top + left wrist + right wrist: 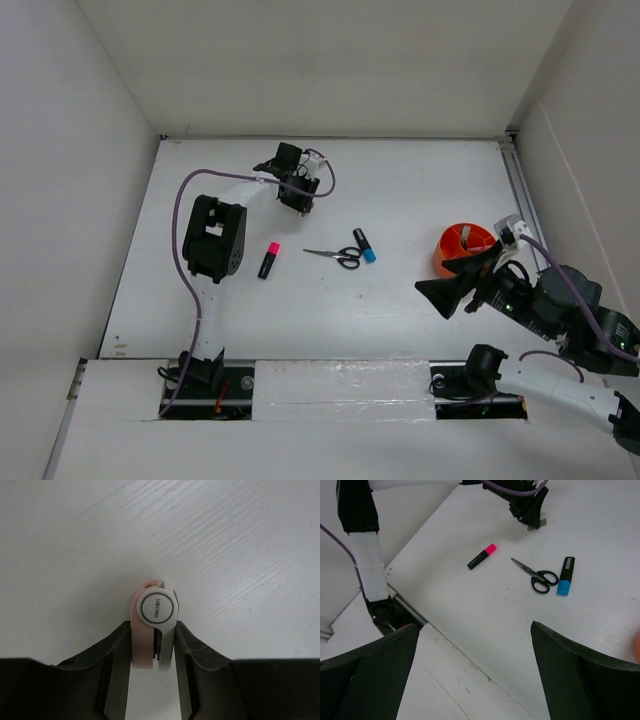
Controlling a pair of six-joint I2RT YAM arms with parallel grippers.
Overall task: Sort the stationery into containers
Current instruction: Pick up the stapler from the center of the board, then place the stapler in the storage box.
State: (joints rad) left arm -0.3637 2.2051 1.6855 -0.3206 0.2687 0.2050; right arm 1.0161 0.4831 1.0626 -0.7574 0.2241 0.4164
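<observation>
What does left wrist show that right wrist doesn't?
Only left wrist: a close look at the small white-and-pink item with a round printed label, pinched in the left gripper. Only right wrist: the pink-capped marker, scissors and blue-capped marker lying apart on the table, plus the right gripper, open and empty. Both: the white table; the left gripper also appears, far off, in right wrist.

Nearer than the left gripper (298, 203) and its held small round white item (157, 611) lie, left to right on the bench (420, 180): pink-capped black marker (268, 260), black-handled scissors (336, 256), blue-capped black marker (364, 245). The round orange plastic cup (447, 243) sits just beyond the right gripper (466, 282).
</observation>
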